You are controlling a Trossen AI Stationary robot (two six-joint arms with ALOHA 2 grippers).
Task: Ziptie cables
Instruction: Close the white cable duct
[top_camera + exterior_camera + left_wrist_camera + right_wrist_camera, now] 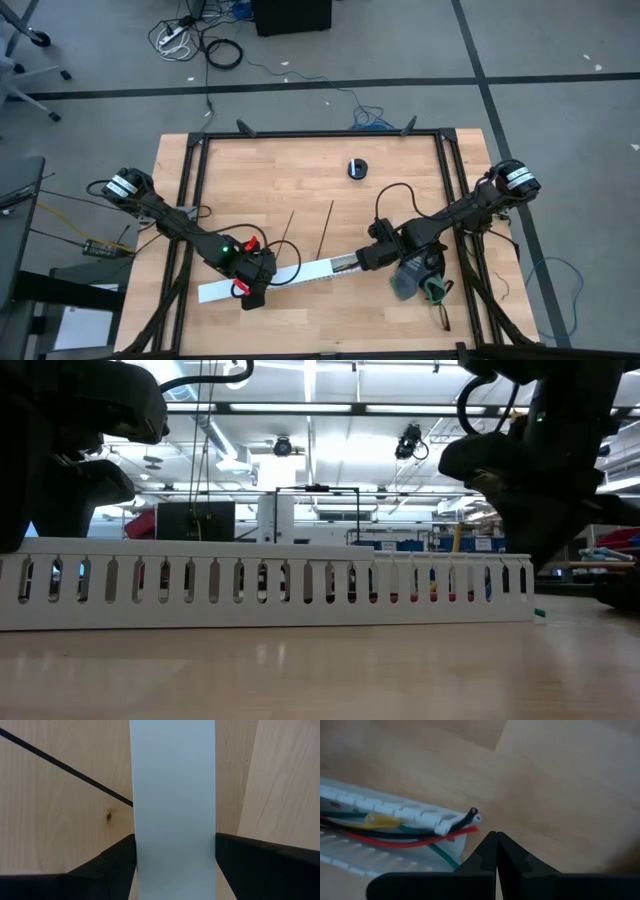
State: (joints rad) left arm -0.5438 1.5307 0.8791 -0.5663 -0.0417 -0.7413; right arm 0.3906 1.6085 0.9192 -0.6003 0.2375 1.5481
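Grey floor (560, 130), black seam lines, ceiling lights (330, 455).

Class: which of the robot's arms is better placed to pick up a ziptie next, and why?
Probably the right. The right gripper is shut and empty at the channel's end near the zipties; the left gripper straddles the channel, steadying it.

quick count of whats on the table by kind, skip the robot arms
zip ties: 2 (second)
white slotted channel: 1
bundle of coloured wires in the channel: 1
small round black thing: 1
pile of grey and green gloves: 1
total: 6
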